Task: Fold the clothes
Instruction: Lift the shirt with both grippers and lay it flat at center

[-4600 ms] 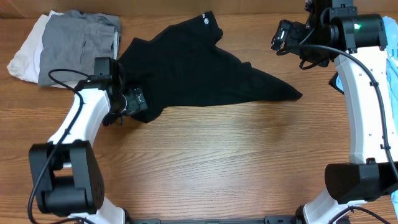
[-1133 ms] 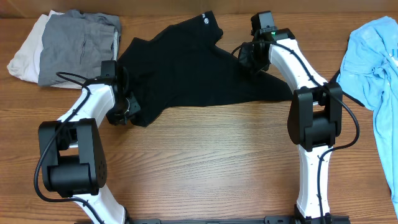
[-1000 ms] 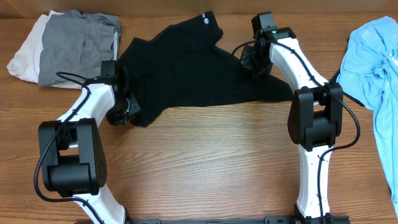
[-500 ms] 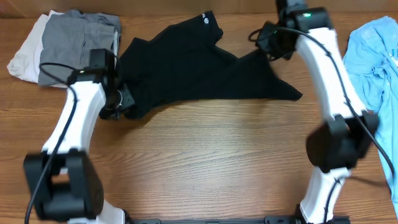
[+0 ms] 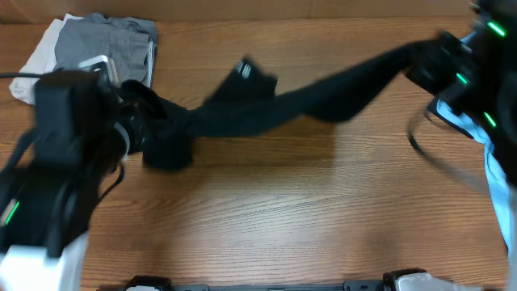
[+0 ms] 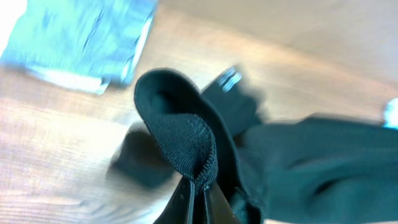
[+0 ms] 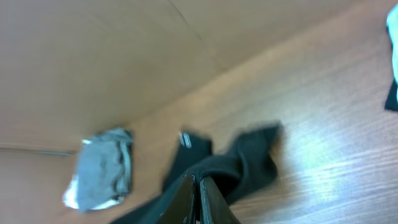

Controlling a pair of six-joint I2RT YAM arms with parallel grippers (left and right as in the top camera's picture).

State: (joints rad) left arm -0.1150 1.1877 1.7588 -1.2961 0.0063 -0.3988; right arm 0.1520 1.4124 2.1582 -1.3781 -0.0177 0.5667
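The black shirt [image 5: 266, 113] hangs off the table, pulled into a long band between my two grippers. My left gripper [image 5: 133, 129] is shut on its left end, where a thick fold of black fabric [image 6: 186, 130] rises from the closed fingertips [image 6: 186, 196]. Far to the right, my right gripper [image 5: 418, 61] is shut on the other end; in its wrist view the black cloth [image 7: 249, 162] runs away from the pinched jaws [image 7: 196, 182]. A small white logo [image 5: 242, 71] shows near the shirt's upper edge. The picture is motion-blurred.
A folded grey garment [image 5: 121, 36] lies on a white one [image 5: 40, 56] at the back left corner. A light blue garment [image 5: 494, 166] lies along the right edge. The wooden table [image 5: 266, 218] stretches below the shirt.
Both arms have risen and swung apart, the right one far to the right. The black shirt has come up off the table and been stretched out between them.
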